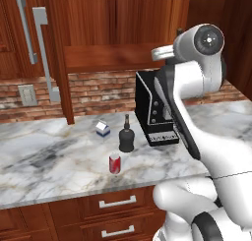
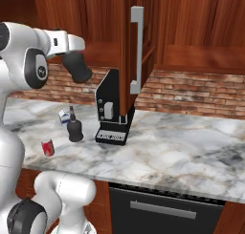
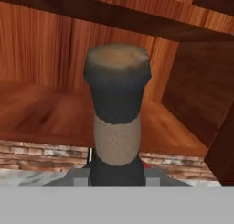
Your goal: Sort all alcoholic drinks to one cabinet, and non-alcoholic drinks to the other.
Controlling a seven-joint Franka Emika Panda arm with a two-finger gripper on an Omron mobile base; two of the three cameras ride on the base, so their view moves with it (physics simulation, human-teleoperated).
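Marble, grey-veined and pale, makes up the bench [image 1: 59, 161], and three of the drinks stand on it close together in front of the brick wall. One dark bottle [image 1: 126, 139] stands upright near the black coffee machine [image 1: 155, 119], well apart from the arm. A white-and-blue milk carton [image 1: 102, 129] sits just behind and to the left of that bottle in the left base view, and a red soda can [image 1: 114, 163] stands nearer the bench's front edge, close to the bottle but not touching it.

A second dark bottle [image 3: 117, 113] is gripped in the claw: in the hand view its dark cap and light neck band rise straight up from between the fingers, with the open cabinet's wooden shelf [image 3: 41, 113] and back panel behind it. The claw is closed tight on this bottle's neck. In the right base view the bottle [image 2: 76, 68] hangs tilted from the raised hand, above the bench and at the level of the open cabinet [image 2: 131, 47], whose door [image 1: 59, 63] with a long grey handle stands swung outward.
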